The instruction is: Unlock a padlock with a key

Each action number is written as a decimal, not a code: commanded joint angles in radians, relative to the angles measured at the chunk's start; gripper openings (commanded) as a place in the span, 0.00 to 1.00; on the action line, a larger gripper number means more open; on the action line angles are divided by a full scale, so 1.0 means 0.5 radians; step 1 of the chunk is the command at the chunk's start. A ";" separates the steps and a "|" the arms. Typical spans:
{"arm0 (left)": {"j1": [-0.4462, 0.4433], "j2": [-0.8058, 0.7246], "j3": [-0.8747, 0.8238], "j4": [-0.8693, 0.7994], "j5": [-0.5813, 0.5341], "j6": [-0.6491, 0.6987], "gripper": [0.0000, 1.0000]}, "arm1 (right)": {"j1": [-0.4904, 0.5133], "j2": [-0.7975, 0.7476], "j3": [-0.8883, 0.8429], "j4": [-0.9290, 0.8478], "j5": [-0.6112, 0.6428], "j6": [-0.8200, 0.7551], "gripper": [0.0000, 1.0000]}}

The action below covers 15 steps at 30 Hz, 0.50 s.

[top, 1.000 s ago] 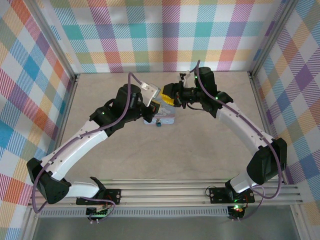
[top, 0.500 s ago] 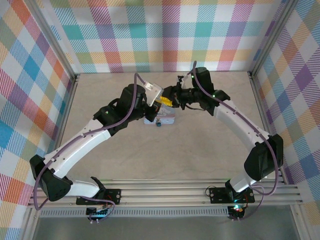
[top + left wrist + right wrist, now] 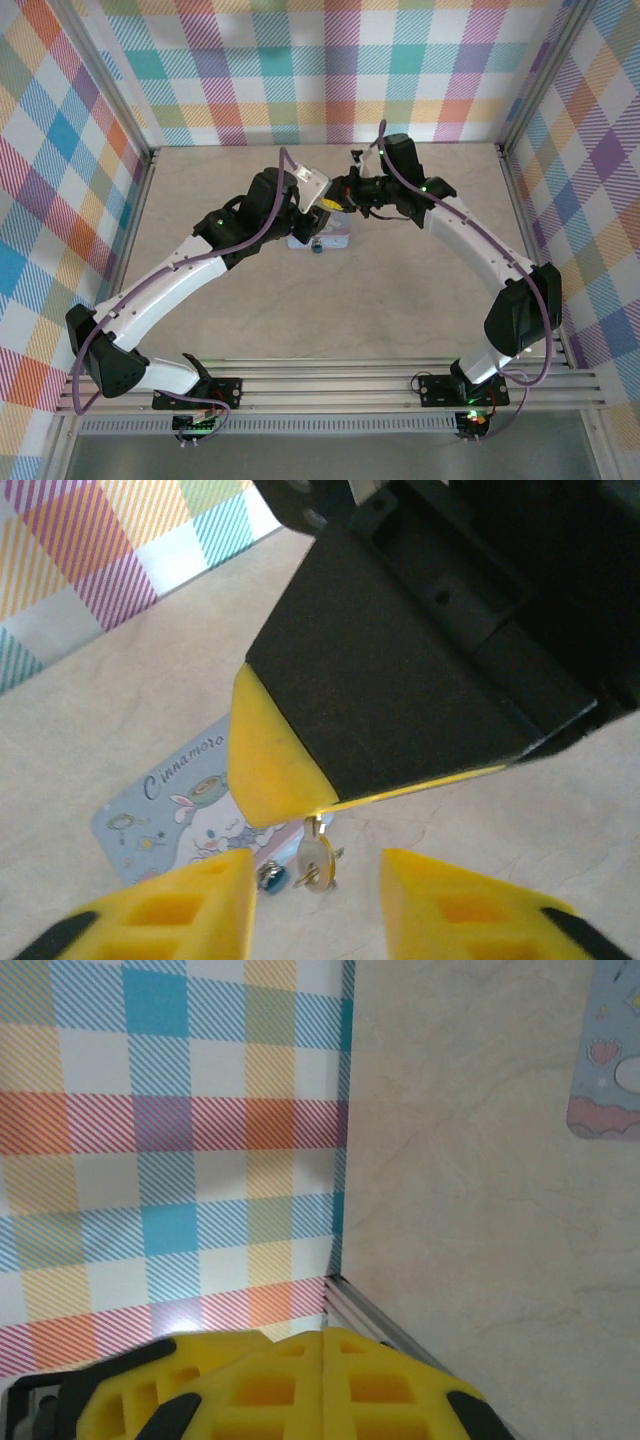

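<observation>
The left gripper (image 3: 315,895) has its yellow fingers parted and empty. Before the gap hangs a small brass-coloured metal key (image 3: 314,858), pinched by the closed right gripper (image 3: 325,1350), whose black body blocks the view beyond. Close beside the key, the tiny dark teal-spotted padlock (image 3: 269,876) hangs on the front clasp of a pale blue cartoon-printed rectangular tin (image 3: 170,805).
</observation>
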 commanded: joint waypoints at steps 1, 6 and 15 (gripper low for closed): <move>0.018 -0.076 -0.030 0.037 -0.013 -0.056 0.49 | -0.020 -0.046 0.205 -0.168 0.047 -0.477 0.00; 0.278 -0.185 -0.145 0.158 0.435 -0.352 0.57 | -0.049 -0.027 0.370 -0.296 0.063 -1.082 0.00; 0.782 -0.170 -0.330 0.695 1.528 -1.007 0.53 | -0.069 -0.066 0.304 -0.152 -0.186 -1.799 0.00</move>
